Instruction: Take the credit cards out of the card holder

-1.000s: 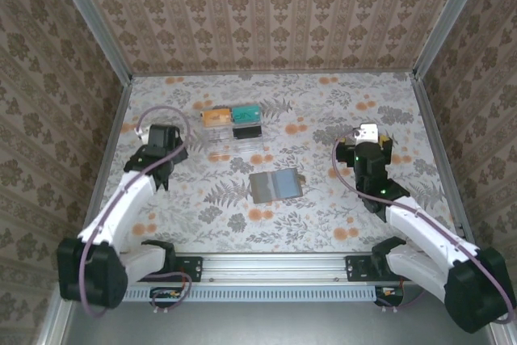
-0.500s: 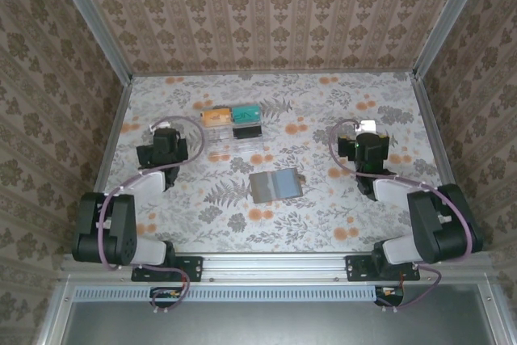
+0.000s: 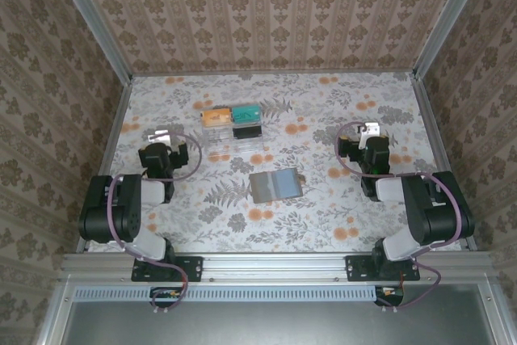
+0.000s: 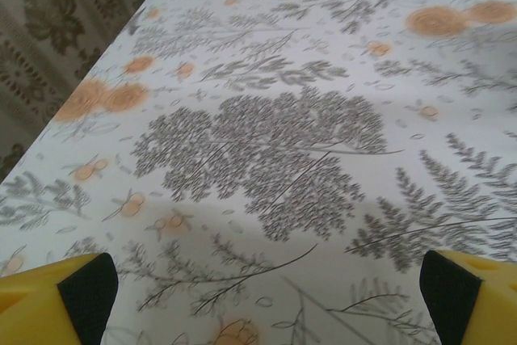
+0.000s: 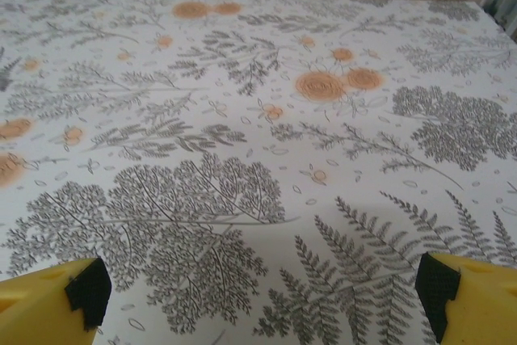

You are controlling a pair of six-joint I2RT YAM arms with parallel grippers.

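The card holder (image 3: 275, 186), a grey-brown bifold wallet, lies open and flat at the table's middle, its greyish inner panels up. I cannot tell whether anything is in it. An orange card (image 3: 215, 116) and a teal-green credit card (image 3: 245, 112) stand in a clear acrylic stand (image 3: 233, 131) behind it. My left gripper (image 3: 166, 147) hovers low at the left, well apart from the wallet, open with bare tablecloth between its yellow fingertips (image 4: 87, 287). My right gripper (image 3: 370, 141) is off to the right, also open and holding nothing (image 5: 262, 292).
A floral cloth (image 3: 323, 111) covers the table, with patterned walls on three sides and a metal rail (image 3: 266, 264) at the near edge. Both arms are folded back by their bases.
Both arms have folded back towards their bases, upper links tucked in. The grippers pulled back slightly and stayed open. Wallet and stand have not moved.
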